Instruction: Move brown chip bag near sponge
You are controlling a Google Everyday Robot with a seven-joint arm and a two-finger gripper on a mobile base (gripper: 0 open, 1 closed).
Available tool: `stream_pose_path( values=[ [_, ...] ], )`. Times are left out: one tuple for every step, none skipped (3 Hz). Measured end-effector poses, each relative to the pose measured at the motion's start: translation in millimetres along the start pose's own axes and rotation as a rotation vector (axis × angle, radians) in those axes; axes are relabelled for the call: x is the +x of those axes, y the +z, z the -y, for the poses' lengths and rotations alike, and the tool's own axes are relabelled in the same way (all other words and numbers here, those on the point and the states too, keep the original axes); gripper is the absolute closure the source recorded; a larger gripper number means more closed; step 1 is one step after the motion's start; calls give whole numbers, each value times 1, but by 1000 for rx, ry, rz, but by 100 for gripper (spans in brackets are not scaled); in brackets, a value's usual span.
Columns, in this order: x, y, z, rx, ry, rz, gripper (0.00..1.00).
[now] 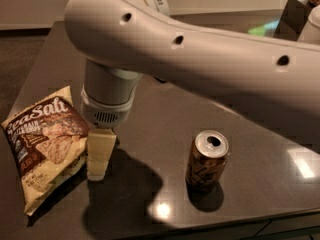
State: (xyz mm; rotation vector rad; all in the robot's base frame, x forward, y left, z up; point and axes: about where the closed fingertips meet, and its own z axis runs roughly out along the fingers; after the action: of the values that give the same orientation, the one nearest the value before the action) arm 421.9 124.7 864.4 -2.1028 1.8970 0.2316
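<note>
The gripper [100,156] is hanging just beside the bag [45,144] over the dark, glossy table [155,134], its opening I cannot tell; a can [207,160] is standing well apart from the bag.

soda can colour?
Soda can: brown, silver top, seen in the camera view. Claw hangs just beside the brown chip bag.

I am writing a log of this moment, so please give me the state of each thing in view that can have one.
brown chip bag: lying flat on the table, printed side up, not lifted.
soda can: standing upright, its top looks opened.
claw: pointing down, low over the table, at the bag's right edge.
sponge: not visible in this view.
</note>
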Motion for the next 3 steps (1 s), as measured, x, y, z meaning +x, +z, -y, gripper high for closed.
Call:
stream_pose_path(
  values=[
    [-16, 12, -6, -8, -44, 2, 0],
    [-25, 19, -7, -16, -63, -1, 13],
    [-27, 15, -1, -11, -60, 3, 38]
  ],
)
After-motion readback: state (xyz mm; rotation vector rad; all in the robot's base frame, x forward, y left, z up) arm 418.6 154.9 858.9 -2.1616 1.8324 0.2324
